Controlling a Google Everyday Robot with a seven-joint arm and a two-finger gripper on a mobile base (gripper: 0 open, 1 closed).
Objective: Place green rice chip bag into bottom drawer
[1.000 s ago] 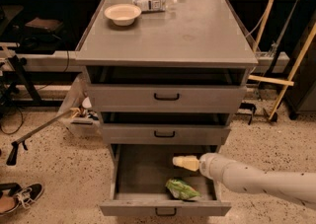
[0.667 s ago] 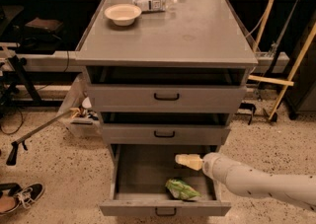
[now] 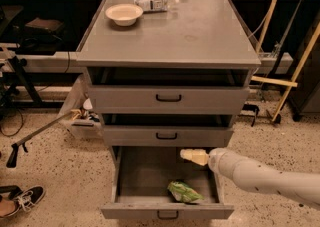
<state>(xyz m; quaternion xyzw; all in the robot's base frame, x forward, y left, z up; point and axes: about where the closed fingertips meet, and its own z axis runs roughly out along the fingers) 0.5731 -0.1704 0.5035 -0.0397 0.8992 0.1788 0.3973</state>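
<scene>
The green rice chip bag [image 3: 184, 191] already lies on the floor of the bottom drawer [image 3: 131, 211], which is pulled out. It sits right of the drawer's middle and close behind the drawer's front panel. Its long axis runs roughly side to side, along that panel, with a slight tilt.

Your gripper [image 3: 193, 156] hangs over the back part of the same drawer, just under the front of the middle drawer [image 3: 167, 135], pointing toward the drawer's left wall. You cannot tell from this view whether it is wide or narrow. It carries nothing, since the bag is apart from it.

The relation that matters is this: from the gripper, the bag lies toward the drawer's front and lower down, almost straight below the tip as this view shows it. The 1 arm comes in over the drawer's right wall, so the bag is beside the arm's line and not under it.

I judge the placing done. Pulling back out over the right wall should clear the bag, but mind the middle drawer's lower edge close above.
</scene>
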